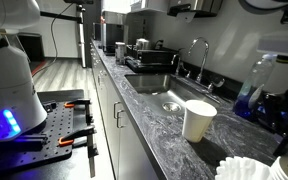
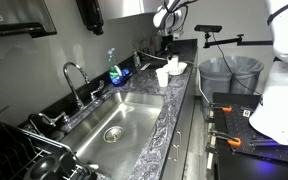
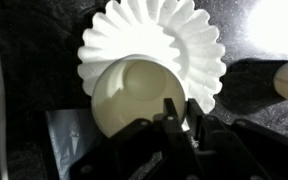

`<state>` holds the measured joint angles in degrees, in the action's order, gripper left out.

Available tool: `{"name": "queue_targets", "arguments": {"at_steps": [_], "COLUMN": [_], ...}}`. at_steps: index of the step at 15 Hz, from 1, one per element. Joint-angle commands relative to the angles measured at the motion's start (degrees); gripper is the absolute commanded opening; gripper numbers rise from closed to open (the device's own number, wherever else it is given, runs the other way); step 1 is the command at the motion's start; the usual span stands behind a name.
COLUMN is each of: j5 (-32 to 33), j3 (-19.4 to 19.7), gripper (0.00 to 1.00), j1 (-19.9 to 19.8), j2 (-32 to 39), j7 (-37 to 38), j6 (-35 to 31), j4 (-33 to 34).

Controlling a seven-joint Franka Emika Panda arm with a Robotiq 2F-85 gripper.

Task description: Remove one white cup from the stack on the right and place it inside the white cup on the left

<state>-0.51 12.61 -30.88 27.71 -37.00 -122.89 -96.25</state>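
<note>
Both exterior views are dim and soft, the dark bench (image 1: 159,135) catching pale reflections (a blue glow (image 1: 4,122) lights a lower corner). In the wrist view the filters (image 3: 199,45) glare white, the cup (image 3: 134,90) looks creamy, and the jaws sit dark and blurred.

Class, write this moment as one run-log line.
phase: grasp | gripper: closing on white cup rim | beneath: ruffled paper filters | placement: not yet done

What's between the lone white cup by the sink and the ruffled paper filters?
Nothing: only bare dark countertop separates the lone white cup from the paper filters, seen in an exterior view.
</note>
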Motion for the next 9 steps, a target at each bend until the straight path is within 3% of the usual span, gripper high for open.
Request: {"name": "queue_targets", "arguments": {"at_steps": [1, 5, 9], "j5": [-0.3, -0.2, 0.2], "j3": [-0.2, -0.2, 0.0], "gripper": [0.13, 0.01, 0.01], "j1": [-0.4, -0.3, 0.0], "j2": [0.0, 0.0, -0.5], "j7": [-1.4, -1.4, -1.0], "j6": [1.7, 1.6, 1.1], "j4": [1.5, 1.6, 1.2]}}
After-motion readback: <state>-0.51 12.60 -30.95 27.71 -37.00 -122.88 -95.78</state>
